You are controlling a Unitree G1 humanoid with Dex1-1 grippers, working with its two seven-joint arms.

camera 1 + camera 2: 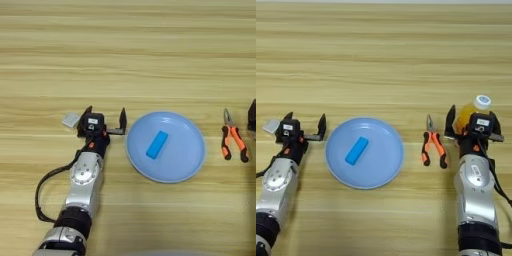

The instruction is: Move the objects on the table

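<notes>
Lying on the plate (192,165), blue bar (157,144) points up-right; left gripper (104,121), fingers spread and empty, sits just beside the plate's left rim, nearer than right gripper (473,121), also spread.

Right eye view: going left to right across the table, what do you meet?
Grey block → left tool → plate holding the blue bar → pliers → right tool at the bottle.

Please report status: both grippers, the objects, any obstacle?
Left gripper open beside grey block. Right gripper open at orange drink bottle. Blue bar on plate. Nothing blocking.
</notes>
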